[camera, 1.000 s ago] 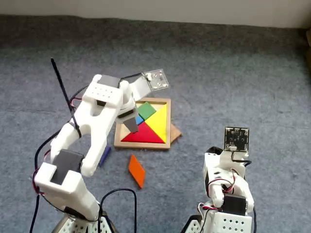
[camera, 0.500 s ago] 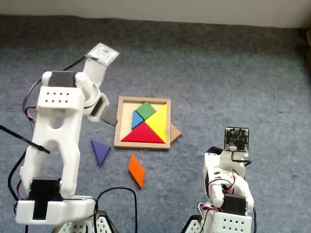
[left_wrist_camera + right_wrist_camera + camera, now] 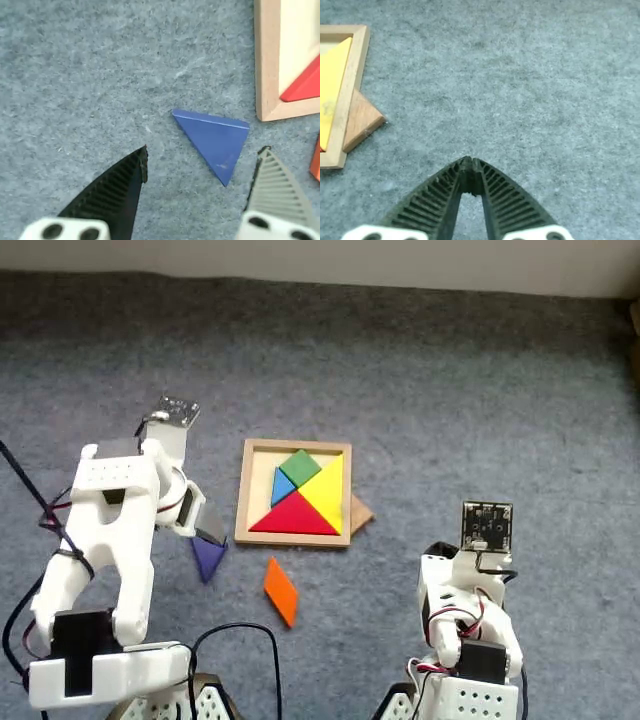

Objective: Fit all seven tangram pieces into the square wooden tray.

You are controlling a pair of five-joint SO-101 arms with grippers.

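The square wooden tray [image 3: 244, 492] holds a red, a yellow, a blue and a green piece. A dark blue triangle [image 3: 207, 558] [image 3: 214, 138] lies on the carpet just left of the tray. My left gripper [image 3: 201, 159] [image 3: 203, 528] hangs open over it, its tips either side of the triangle. An orange parallelogram [image 3: 281, 591] lies in front of the tray. A brown wooden piece [image 3: 360, 511] [image 3: 362, 119] pokes out from under the tray's right edge. My right gripper [image 3: 470, 175] is shut, empty, over bare carpet near the front right.
Grey carpet [image 3: 480, 390] covers the whole table. The right arm's base [image 3: 465, 640] stands at the front right, the left arm's base [image 3: 100, 670] at the front left, with black cables beside it.
The left arm has swung from over the tray out to the left and then toward the front, so its open gripper now hangs over the dark blue triangle. The right arm has kept still.
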